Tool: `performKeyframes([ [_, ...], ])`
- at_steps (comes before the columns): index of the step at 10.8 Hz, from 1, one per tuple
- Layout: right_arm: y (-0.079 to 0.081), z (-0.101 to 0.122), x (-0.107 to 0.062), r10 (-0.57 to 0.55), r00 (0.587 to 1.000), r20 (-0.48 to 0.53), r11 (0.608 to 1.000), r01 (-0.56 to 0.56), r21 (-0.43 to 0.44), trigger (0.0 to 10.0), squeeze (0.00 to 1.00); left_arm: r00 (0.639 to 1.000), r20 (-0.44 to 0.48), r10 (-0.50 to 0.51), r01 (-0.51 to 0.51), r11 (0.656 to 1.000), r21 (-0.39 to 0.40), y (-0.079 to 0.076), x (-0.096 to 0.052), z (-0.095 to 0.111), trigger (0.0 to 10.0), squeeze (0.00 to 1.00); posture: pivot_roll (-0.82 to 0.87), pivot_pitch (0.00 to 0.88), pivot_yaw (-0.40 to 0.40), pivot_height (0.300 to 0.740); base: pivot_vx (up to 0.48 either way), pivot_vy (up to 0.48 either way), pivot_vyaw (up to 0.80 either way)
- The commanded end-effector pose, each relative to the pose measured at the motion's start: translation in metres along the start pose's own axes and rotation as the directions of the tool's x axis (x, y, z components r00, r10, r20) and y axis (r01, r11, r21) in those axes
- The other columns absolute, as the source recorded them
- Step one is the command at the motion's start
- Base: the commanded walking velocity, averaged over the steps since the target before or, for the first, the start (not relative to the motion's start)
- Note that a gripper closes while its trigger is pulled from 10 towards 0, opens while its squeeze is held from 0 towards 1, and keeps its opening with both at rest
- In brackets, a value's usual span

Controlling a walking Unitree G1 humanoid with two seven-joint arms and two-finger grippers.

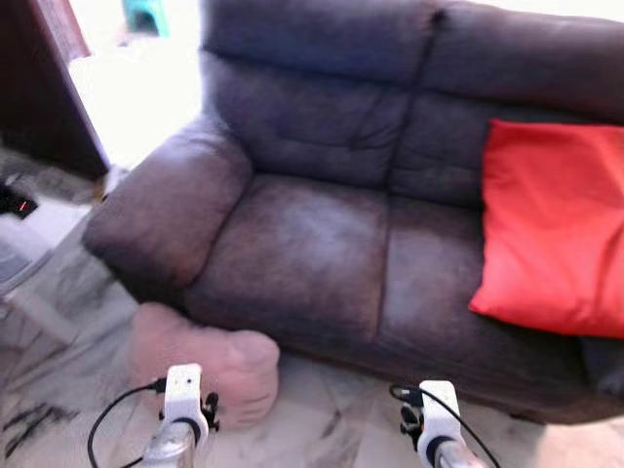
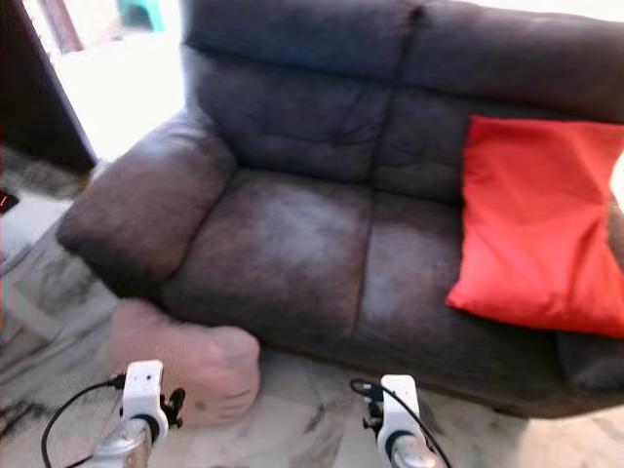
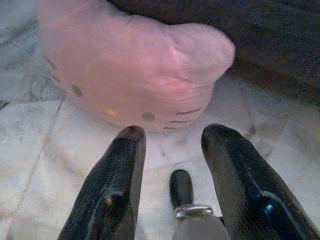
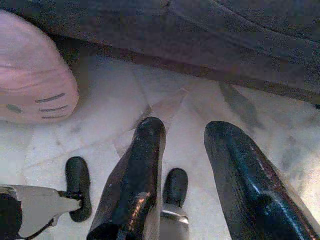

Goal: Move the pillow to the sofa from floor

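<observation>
Pillow (image 1: 210, 361): 1, pale pink, plush and lumpy, with a stitched cartoon cat face of small dark eyes, a yellow nose and whisker lines. Lies on the floor (image 1: 331, 419) against the front base of the sofa (image 1: 322, 244), below its left armrest.

Sofa: 1, 2-seater, dark grey-brown fabric with a soft brushed nap, puffy rounded armrest, quilted backrest creases, 2 seat cushions split by a seam.

Red cushion (image 1: 556, 229): 1, smooth, square, propped upright against the backrest at the right end of the seat.

Floor: glossy pale marble tiles with grey veining.

Left gripper (image 3: 172, 145): 2 black textured fingers spread apart, holding nothing, poised over the tiles just short of the pink pillow's face, not touching it.

Right gripper (image 4: 187, 145): 2 black fingers likewise parted and empty, above bare tile near the sofa's front edge, the pillow off to its left.

Wrists: 2, white housings, black cables looping from each.
</observation>
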State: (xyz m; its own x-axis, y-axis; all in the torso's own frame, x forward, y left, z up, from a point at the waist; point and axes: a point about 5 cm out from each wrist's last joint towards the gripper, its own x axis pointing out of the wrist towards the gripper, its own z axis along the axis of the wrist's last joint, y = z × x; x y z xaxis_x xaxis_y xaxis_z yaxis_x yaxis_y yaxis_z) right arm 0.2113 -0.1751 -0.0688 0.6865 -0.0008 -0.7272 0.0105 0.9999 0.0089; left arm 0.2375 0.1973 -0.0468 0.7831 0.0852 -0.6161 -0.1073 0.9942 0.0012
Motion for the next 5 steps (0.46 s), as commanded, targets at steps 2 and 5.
performKeyframes([
  [2, -0.0039, -0.003, -0.0009, -0.014, 1.0, -0.013, 1.0, 0.014, 0.012, 10.0, 0.0, 1.0, -0.026, -0.004, 0.004, 1.0, 0.005, -0.001, -0.0008, -0.0048, 10.0, 0.0, 0.09, 0.126, -0.07, 0.74, 0.0, 0.283, 0.0],
  [5, -0.0033, -0.0032, -0.0008, -0.012, 1.0, -0.016, 1.0, 0.012, 0.008, 10.0, 0.0, 1.0, -0.029, -0.001, 0.001, 1.0, 0.004, 0.0003, -0.001, -0.0055, 10.0, 0.0, 0.09, 0.126, -0.069, 0.74, 0.0, 0.286, 0.0],
])
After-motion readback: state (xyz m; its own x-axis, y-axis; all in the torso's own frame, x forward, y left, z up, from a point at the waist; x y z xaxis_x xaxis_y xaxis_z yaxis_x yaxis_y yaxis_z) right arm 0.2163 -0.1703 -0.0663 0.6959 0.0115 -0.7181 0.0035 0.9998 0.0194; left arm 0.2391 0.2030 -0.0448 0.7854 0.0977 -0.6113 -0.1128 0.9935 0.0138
